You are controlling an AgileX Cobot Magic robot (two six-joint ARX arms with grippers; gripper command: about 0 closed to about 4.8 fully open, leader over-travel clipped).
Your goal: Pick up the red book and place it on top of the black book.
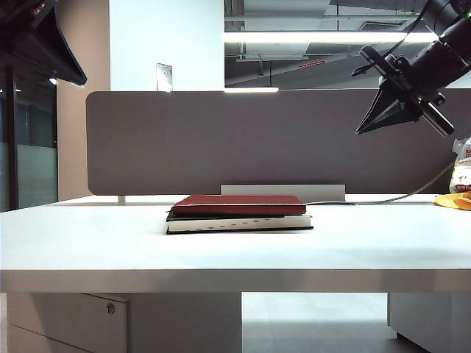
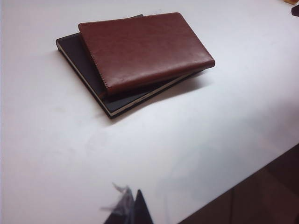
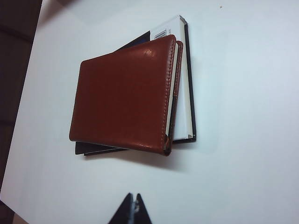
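Observation:
The red book lies flat on top of the black book in the middle of the white table. In the left wrist view the red book sits skewed on the black book, whose corner sticks out. The right wrist view looks down on the red book, with the black book showing a white strip beside it. My right gripper hangs shut and empty, high at the right. High at the left, my left gripper is shut and empty too.
A grey partition panel runs along the back of the table. A cable and a yellow object lie at the far right. The table's front edge runs across the lower part of the exterior view. A drawer unit stands below.

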